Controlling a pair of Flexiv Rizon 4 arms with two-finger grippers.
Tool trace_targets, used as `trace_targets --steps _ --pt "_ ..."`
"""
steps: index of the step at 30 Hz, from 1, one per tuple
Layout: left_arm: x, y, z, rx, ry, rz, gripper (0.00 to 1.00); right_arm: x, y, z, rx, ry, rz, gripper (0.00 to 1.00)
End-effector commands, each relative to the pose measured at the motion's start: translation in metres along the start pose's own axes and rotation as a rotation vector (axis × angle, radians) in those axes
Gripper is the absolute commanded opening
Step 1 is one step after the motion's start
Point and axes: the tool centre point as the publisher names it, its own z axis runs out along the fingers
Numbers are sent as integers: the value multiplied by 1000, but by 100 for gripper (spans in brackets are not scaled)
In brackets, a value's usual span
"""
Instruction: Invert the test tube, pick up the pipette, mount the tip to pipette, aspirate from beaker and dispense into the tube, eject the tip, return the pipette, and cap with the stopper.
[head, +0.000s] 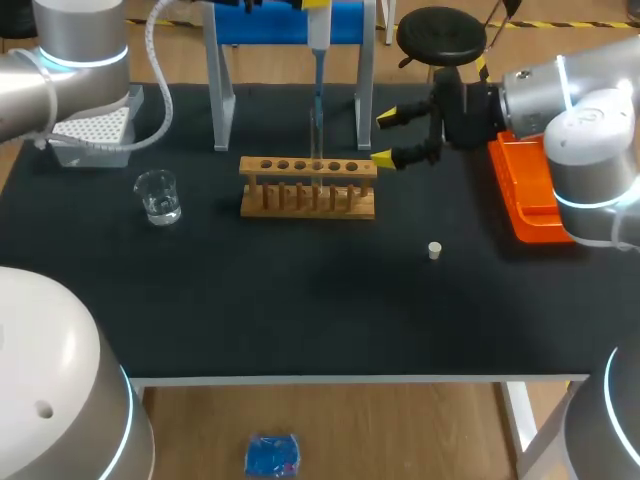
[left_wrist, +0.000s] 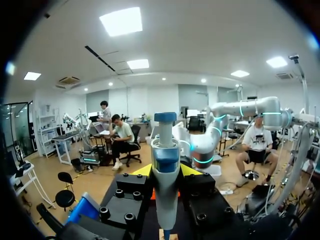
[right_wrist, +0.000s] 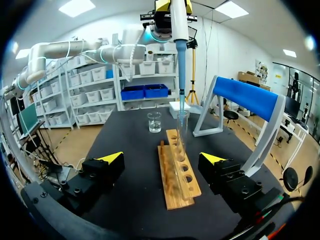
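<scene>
Above the wooden rack (head: 308, 187), the left gripper (left_wrist: 165, 171) clamps the white-and-blue pipette (head: 318, 45); dispensing calls for holding it vertical, centred on the clear glass test tube (right_wrist: 182, 131). The right gripper (head: 385, 138) stands wide open, empty.

The front half of the counter (head: 300, 320) lies open from side to side, with only the small stopper (head: 434, 250) standing on it. The wooden rack (head: 307, 190) blocks the middle. Above it the pipette (head: 318, 60) hangs straight down to the test tube (head: 316, 135), barring the way over the rack's centre. The stand (head: 220, 100) fences the back. The right pincer (head: 383, 138), fingers spread, fills the gap between the rack and the orange tray (head: 525, 195). Bare counter separates the rack and the beaker (head: 158, 195).
</scene>
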Motion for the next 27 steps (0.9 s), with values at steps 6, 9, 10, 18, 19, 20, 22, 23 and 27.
trace_targets --steps 6,9,10,18,19,20,22,23,27 --pt "7 -14 -3 -11 -21 17 0 0 -1 1 -2 -1 -1 100" --pt "8 -18 -3 -15 -23 24 0 0 -1 1 -2 -1 -1 100" --pt "9 -19 -2 -17 -24 26 0 0 -1 1 -2 -1 -1 100" --pt "16 -39 -4 -6 -32 69 0 0 -1 1 -2 -1 -1 100" --pt "17 -41 -5 -9 -35 73 0 0 -1 1 -2 -1 -1 100" --pt "19 -44 -7 -13 -38 80 0 0 -1 1 -2 -1 -1 100" --pt "23 -50 -11 -24 -45 88 0 0 -1 1 -2 -1 -1 100" --pt "25 -52 -13 -31 -50 90 0 0 -1 1 -2 -1 -1 100" --pt "40 -59 -25 -65 -68 81 0 0 -1 1 -2 -1 -1 100"
